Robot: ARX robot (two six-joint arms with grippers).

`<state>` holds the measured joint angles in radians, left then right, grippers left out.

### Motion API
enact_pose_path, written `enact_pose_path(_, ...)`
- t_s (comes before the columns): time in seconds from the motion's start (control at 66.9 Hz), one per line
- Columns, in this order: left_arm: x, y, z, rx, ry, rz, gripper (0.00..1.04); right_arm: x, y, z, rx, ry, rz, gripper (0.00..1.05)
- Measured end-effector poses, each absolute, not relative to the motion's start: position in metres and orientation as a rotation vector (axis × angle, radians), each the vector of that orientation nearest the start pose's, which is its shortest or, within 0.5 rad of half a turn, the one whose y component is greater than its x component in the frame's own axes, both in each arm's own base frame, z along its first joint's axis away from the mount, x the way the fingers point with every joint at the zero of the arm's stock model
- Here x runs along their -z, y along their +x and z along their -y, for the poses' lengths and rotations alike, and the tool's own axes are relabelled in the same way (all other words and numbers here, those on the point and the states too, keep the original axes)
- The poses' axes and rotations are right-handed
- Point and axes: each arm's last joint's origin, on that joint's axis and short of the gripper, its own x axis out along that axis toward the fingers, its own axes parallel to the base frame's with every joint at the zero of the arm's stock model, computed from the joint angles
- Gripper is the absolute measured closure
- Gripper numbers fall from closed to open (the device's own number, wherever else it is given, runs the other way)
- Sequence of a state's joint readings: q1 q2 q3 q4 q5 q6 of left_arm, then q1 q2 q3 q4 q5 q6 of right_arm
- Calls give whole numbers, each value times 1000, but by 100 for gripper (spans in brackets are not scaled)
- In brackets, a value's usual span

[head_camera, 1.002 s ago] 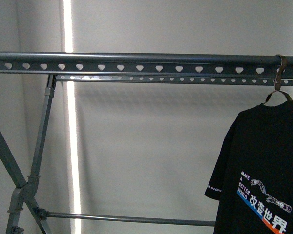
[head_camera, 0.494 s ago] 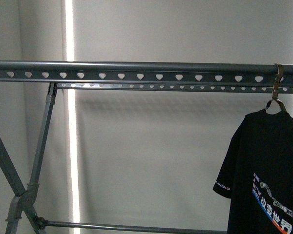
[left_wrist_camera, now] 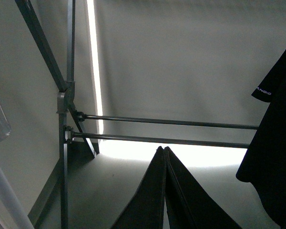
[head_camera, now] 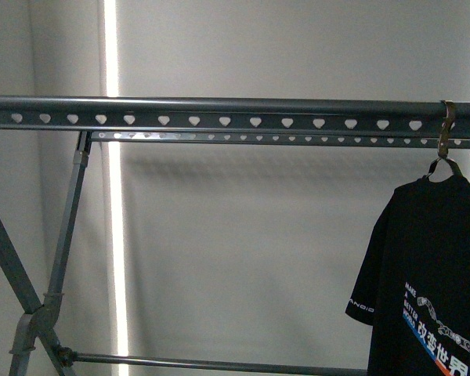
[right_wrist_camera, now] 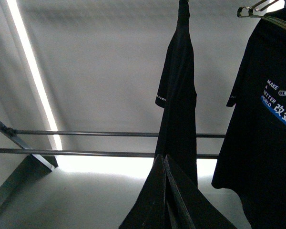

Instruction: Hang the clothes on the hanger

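both grippers (left_wrist_camera: 164,157) (right_wrist_camera: 164,164) closed (empty), t-shirt (head_camera: 431,274) hanging on rack (head_camera: 219,113)

T-shirt (head_camera: 427,274) hangs under rack (head_camera: 219,113) rail | far right | wall behind

From my station, the T-shirt (head_camera: 427,266) ran off the front view's right and bottom edges, cutting its print short. The rack (head_camera: 219,117) also left that frame on both sides. In each wrist view only the gripper tips showed, left gripper (left_wrist_camera: 164,157) and right gripper (right_wrist_camera: 163,164), their bases cropped.
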<state>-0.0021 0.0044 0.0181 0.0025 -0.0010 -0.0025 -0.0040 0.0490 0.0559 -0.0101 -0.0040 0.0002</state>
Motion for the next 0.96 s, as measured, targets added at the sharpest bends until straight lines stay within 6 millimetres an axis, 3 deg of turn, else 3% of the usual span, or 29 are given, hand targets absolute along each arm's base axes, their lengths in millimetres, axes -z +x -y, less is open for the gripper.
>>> enact_pose_path(0.224,-170,97,0,1,-3,16,101,-165,98,0,2,0,-3,102)
enact_pose_path(0.568,-170,97,0,2,-3,16,101,-165,98,0,1,0,-2,102)
enact_pose_path(0.688,-170,97,0,1,-3,16,97,-165,98,0,1,-1,-2,82)
enact_pose_path(0.957,-170,97,0,2,-3,16,47,-165,98,0,1,-1,-2,33)
